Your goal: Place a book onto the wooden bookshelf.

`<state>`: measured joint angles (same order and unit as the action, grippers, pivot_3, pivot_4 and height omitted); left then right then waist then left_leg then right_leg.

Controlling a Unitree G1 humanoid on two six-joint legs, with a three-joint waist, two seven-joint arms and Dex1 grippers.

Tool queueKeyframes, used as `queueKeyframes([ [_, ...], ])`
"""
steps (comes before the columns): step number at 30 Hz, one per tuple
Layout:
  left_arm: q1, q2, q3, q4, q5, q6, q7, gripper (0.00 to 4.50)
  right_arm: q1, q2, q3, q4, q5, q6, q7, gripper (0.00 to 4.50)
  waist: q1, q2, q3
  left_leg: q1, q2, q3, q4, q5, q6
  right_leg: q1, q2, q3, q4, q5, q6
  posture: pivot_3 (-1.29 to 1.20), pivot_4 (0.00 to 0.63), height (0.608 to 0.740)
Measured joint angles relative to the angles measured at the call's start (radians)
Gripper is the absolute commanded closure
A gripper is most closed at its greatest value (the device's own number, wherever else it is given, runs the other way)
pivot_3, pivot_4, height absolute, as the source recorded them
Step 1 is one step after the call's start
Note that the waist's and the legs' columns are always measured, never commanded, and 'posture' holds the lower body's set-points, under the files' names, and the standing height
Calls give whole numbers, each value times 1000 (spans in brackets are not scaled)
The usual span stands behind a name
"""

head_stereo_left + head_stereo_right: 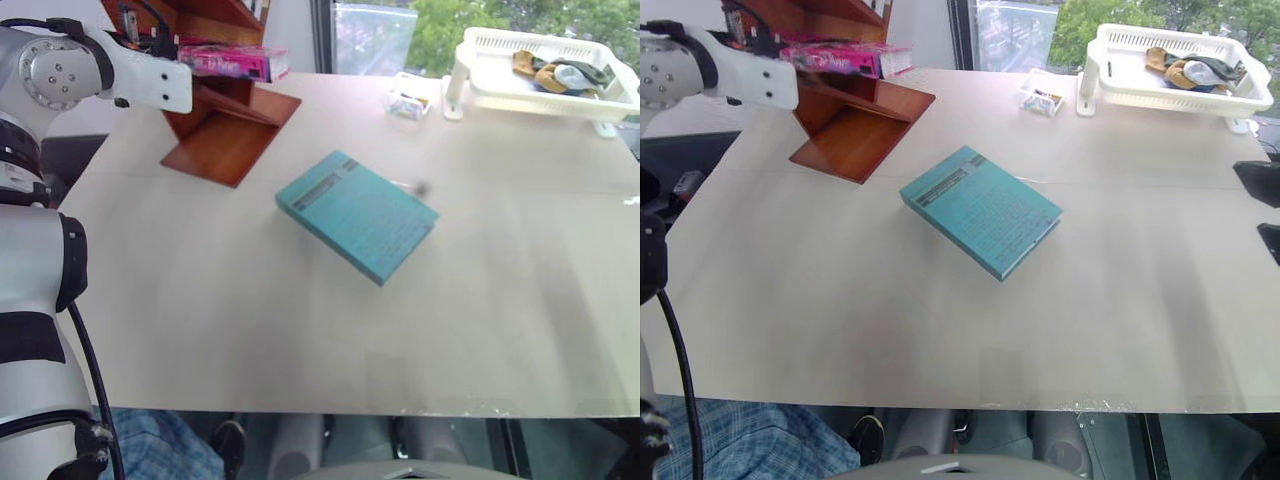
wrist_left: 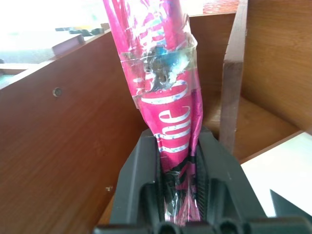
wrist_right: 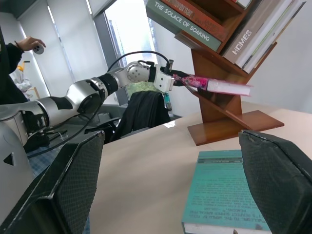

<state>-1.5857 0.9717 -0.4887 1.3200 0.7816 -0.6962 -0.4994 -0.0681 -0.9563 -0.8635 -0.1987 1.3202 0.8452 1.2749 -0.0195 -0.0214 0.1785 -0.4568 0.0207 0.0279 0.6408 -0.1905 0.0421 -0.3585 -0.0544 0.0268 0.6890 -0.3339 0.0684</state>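
A tan table (image 1: 300, 330) is seen from the robot's head. At about eleven o'clock stands the reddish wooden bookshelf (image 1: 232, 135), built of angled zigzag boards. The left gripper (image 3: 176, 80) reaches into it, and in the left wrist view its black fingers (image 2: 146, 180) sit on either side of the pink book (image 1: 232, 61), whose spine runs between them; the fingers look only loosely set against the cover, so I cannot tell whether they grip or have let go. The pink book is about level above a slanted shelf board, one end sticking out toward three o'clock past the board's edge. A teal-blue book (image 1: 357, 214) lies flat at the table's centre, and a white plastic basket (image 1: 545, 70) of small items sits at about one o'clock. The right gripper (image 3: 170, 190) hangs wide open over the table, holding nothing. To finish well, the book should probably rest fully against the sloped board before the fingers part completely, and the arm should draw straight back along the spine so that the cover is not dragged off the shelf.
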Motion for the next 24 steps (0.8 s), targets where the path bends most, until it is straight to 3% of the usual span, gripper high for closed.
queueKeyframes([
  [1, 2, 3, 0, 2, 0, 9, -2, 1800, -1, 0, 2, 0, -2, 0, 0, 0, 1, 0, 0, -2, 0, 0, 1, 0, 0, -2, 0, 0, 2, 0, 0, 0, 150, 740],
  [2, 6, 7, 0, 3, 0, 19, -7, 1185, -2, 0, 3, 1, -3, 0, 0, 0, 3, 0, 0, -3, 0, 0, 3, 0, 0, -4, 0, 0, 4, 0, 0, 0, 150, 740],
  [5, 16, 14, -1, 5, 1, 29, -7, 167, -2, 0, 3, 1, -4, 0, 0, 0, 6, 0, 0, -4, 0, 0, 7, 0, 0, -4, 0, 0, 6, 0, 0, 0, 150, 740],
  [17, 20, 62, 5, 5, 6, 2, 33, 167, 2, 0, 2, 1, -6, 0, -1, 0, 7, 0, 0, -6, 0, -3, 11, 0, 0, -3, 0, -2, 8, 0, 0, 0, 150, 740],
  [24, 2, 63, 80, -6, -81, -47, 12, 167, 0, -2, 2, 2, -7, 0, -1, 0, 7, 0, 0, -6, 0, -3, 11, 0, 0, -3, 0, -2, 8, 0, 0, 0, 150, 740],
])
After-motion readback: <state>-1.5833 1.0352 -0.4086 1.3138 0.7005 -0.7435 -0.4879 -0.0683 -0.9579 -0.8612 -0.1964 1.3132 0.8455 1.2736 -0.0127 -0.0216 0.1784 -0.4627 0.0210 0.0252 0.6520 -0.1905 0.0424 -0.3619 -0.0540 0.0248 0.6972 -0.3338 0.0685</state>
